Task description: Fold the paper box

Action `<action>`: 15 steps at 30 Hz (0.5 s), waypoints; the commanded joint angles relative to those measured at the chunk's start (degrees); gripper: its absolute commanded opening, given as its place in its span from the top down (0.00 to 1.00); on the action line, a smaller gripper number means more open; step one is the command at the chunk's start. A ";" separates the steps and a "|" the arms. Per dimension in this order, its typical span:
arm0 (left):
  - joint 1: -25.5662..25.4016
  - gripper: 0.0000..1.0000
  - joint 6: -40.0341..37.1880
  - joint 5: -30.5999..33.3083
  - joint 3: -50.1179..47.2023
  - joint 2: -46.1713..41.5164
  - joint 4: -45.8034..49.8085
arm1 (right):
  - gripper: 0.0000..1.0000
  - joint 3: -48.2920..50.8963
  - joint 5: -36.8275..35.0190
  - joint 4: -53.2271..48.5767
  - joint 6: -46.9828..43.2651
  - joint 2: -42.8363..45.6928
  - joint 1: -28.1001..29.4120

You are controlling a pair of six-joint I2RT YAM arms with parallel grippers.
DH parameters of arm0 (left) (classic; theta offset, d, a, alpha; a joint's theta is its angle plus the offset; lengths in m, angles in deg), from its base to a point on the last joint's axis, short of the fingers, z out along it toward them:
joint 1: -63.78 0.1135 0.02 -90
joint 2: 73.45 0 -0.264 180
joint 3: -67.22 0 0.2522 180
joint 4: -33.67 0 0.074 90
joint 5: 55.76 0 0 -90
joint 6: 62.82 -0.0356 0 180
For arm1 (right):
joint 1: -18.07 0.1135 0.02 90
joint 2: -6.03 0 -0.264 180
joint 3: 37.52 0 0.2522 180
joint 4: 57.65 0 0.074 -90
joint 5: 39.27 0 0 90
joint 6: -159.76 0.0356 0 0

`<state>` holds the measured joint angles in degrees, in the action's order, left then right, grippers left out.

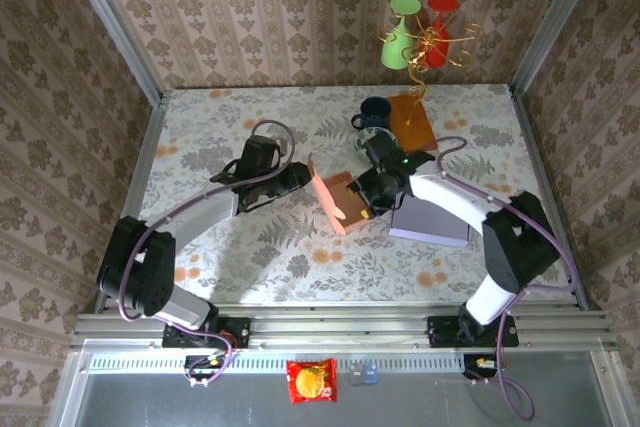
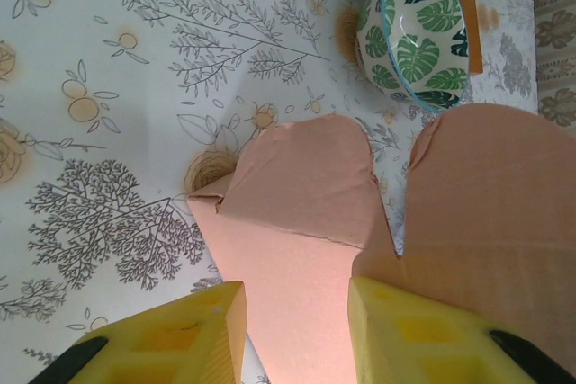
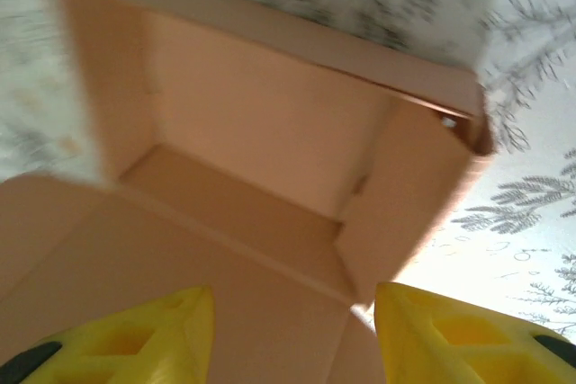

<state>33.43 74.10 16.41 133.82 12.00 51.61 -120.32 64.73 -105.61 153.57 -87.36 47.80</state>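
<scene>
At the middle of the flowered table (image 1: 220, 117) sits the paper box (image 1: 345, 205), a shallow tray of salmon-pink card with its walls standing and a tall flap raised on its left side. The two arms meet over it.

The left gripper (image 1: 300, 179) is at that raised flap. In its wrist view the yellow fingers (image 2: 423, 339) stand partly apart with rounded tabs of card beyond them. Nothing looks pinched between them, though I cannot tell whether a pad rests on the board. A leaf-patterned bowl (image 2: 414, 33) stands just past the flap.

The right gripper (image 3: 292, 312) hovers over the open tray (image 3: 270, 132) with its jaws well apart and nothing in them. That view is blurred, so the finer creases are hard to read.

The card looks thin and very light, stiff along its panels but ready to bend at the scored lines. A push will probably slide the whole box across the smooth cloth unless the other arm braces it. The best hold is likely a flap's free edge, pinched lightly near the middle. One finger should lie on each face, well away from the creases. Hard squeezing may dent the board.
</scene>
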 commanded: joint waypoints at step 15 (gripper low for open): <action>-1.37 0.65 -0.88 -1.16 5.37 4.62 -0.32 | 0.51 -19.29 8.00 -14.89 -52.70 -4.24 2.47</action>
<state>32.62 74.08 16.06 136.88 15.93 51.64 -136.82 69.64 -114.92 108.55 -88.60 49.88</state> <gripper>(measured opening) 0.351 0.492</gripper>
